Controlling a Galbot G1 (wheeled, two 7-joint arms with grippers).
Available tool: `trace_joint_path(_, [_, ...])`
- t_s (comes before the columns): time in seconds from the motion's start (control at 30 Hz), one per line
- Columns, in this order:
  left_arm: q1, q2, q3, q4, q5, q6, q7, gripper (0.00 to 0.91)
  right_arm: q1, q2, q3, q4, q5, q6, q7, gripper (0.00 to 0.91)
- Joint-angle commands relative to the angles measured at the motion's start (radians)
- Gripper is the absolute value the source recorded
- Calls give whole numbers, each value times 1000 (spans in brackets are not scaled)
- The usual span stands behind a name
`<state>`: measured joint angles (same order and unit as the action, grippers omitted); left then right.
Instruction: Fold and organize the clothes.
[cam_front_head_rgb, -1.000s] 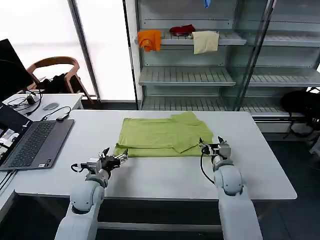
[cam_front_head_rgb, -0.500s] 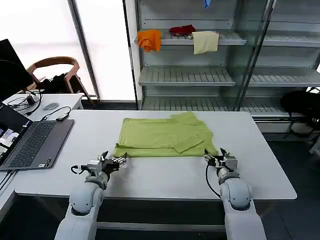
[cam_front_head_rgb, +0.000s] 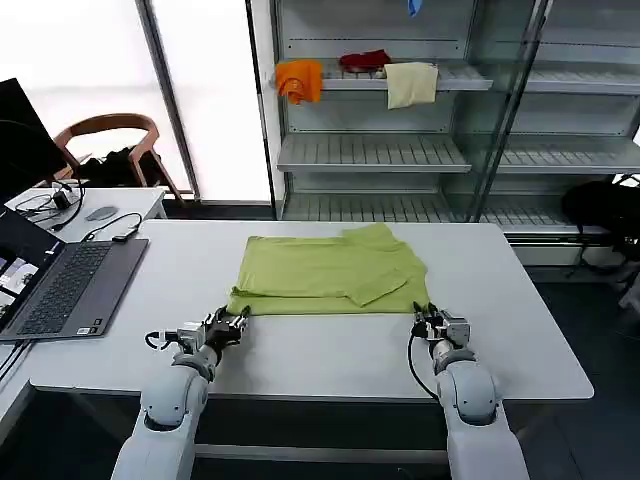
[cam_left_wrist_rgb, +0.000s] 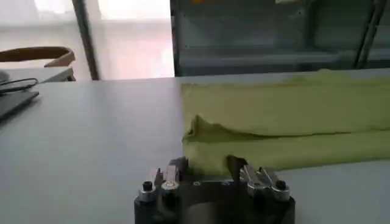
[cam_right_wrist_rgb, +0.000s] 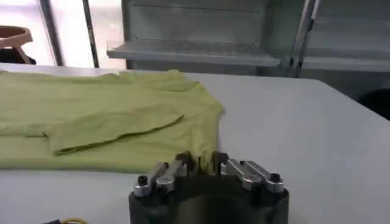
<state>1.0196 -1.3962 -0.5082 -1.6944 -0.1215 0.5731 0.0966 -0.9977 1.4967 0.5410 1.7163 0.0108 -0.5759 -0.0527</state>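
Lime cotton T-shirt folded flat into a soft rectangle on matte white table; left gripper and right gripper both closed at its near corners.

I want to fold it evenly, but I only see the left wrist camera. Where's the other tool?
Observer: The right tool is at the T-shirt's near right corner, closed.
Operator: Is the shirt all flat?
Observer: Not quite. A sleeve is folded across the front on the right side.
Operator: What's behind the table?
Observer: A shelf with an orange cloth, a red cloth and a cream cloth on it.
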Motion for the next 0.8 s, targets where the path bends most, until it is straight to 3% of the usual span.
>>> trace_joint_path(0.03, [-1,-1,1,9,4,-7,-3,0,-4,-1,-1,13,3,-1,-1,0])
trace_joint_path(0.37, [46,7,0,-67,28,-7,-24,0,-80,-14,-25,124,42,-6,6,0])
trace_joint_path(0.8, [332,79,-108,-403,-84,6,-20,0,-374,-1,-88,420,29,-8,71,0])
